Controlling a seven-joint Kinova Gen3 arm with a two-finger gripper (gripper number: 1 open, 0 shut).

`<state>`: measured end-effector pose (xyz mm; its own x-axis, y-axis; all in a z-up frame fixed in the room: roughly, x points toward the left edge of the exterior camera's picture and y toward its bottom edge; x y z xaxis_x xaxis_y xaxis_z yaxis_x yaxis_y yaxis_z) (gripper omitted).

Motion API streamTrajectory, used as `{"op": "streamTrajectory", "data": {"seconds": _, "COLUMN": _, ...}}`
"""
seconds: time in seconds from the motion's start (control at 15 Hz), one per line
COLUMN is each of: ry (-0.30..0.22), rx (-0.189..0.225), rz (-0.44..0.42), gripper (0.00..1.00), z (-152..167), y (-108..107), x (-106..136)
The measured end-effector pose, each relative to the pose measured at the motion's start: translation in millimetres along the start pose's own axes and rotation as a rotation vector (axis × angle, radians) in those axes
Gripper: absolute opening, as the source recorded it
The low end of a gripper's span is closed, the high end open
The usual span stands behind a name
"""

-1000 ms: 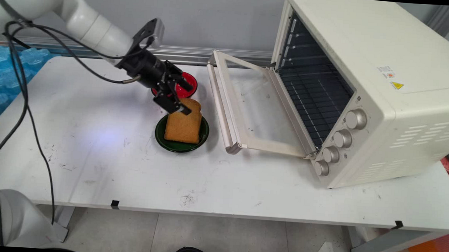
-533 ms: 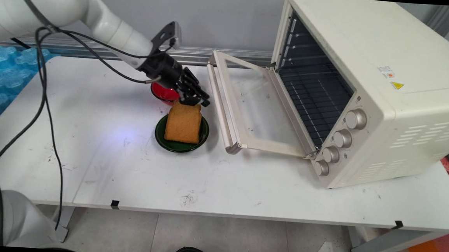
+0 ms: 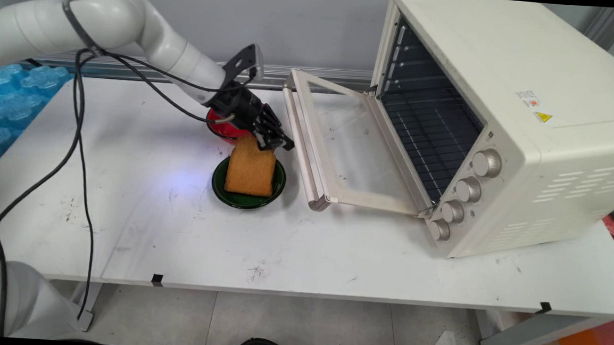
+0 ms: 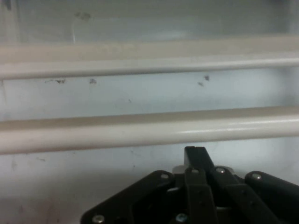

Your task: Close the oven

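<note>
Centre frame, the gripper (image 3: 272,140) has its fingers closed together, above the top edge of the toast slice (image 3: 250,169), which lies on the green plate (image 3: 221,189). Beside it on the counter (image 3: 175,239), the oven door (image 3: 340,148) hangs open.

You see almost no readable text here. On the sloping top of the cream toaster oven (image 3: 508,99) sit two small stickers. The upper one is a white label (image 3: 528,98) with red and grey marks, its print too small to read. Just below it is a yellow warning sticker (image 3: 543,117) bearing a triangle sign; any words on it cannot be made out. The four silver knobs (image 3: 486,162) on the oven's front panel have tiny markings beside them, also illegible. The hand view shows no lettering at all.
</note>
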<state>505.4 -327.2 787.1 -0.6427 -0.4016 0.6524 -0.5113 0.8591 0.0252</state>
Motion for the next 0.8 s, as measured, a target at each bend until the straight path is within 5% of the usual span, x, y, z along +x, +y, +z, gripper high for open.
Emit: {"op": "streamTrajectory", "data": {"seconds": 0.8, "ry": 0.017, "rx": 0.025, "rz": -0.022, "gripper": 0.0, "z": 36.7, "y": -11.2, "x": 9.7}}
